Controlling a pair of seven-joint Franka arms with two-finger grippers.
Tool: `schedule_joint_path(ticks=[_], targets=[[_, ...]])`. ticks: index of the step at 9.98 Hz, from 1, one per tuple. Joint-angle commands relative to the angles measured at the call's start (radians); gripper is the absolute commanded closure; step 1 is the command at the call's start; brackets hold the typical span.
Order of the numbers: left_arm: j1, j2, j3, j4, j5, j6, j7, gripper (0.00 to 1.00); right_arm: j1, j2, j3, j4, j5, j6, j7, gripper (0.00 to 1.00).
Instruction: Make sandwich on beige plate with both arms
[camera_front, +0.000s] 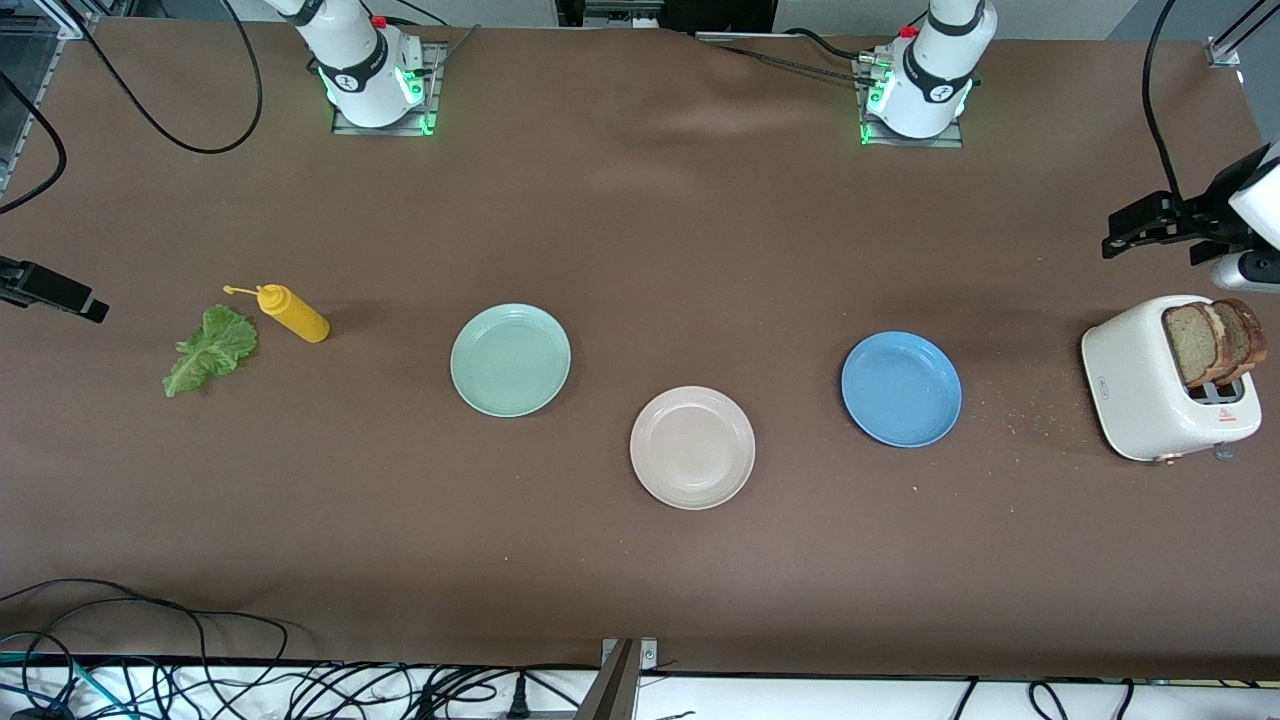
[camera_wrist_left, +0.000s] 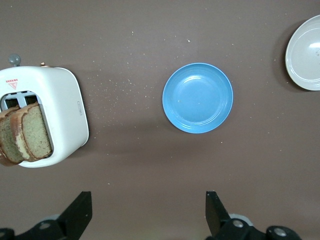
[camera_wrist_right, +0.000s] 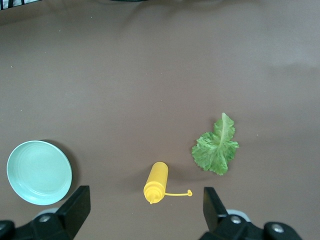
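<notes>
The beige plate (camera_front: 692, 447) lies bare mid-table, nearest the front camera of the three plates; its edge shows in the left wrist view (camera_wrist_left: 306, 52). Two brown bread slices (camera_front: 1215, 342) (camera_wrist_left: 30, 135) stand in a white toaster (camera_front: 1140, 385) (camera_wrist_left: 62, 100) at the left arm's end. A green lettuce leaf (camera_front: 210, 349) (camera_wrist_right: 216, 147) lies flat at the right arm's end. My left gripper (camera_front: 1125, 235) (camera_wrist_left: 148, 200) hangs open and holds nothing, high over the table beside the toaster. My right gripper (camera_front: 70, 297) (camera_wrist_right: 145, 192) hangs open and holds nothing, high beside the lettuce.
A yellow squeeze bottle (camera_front: 293, 313) (camera_wrist_right: 156, 181) lies on its side next to the lettuce. A mint-green plate (camera_front: 510, 359) (camera_wrist_right: 39, 172) and a blue plate (camera_front: 901, 388) (camera_wrist_left: 197, 97) flank the beige one. Crumbs dot the table between the blue plate and the toaster.
</notes>
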Motion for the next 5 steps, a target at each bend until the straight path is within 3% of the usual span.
schedule_joint_path(ticks=[1,5], targets=[[0.012,0.012,-0.009,0.036,0.003,-0.023,0.027,0.0,0.004,-0.013,0.001,0.005,-0.004,-0.018,-0.004,0.0],[0.011,0.01,-0.012,0.041,0.003,-0.023,0.026,0.0,0.004,-0.011,-0.001,0.005,0.006,-0.018,-0.001,0.0]])
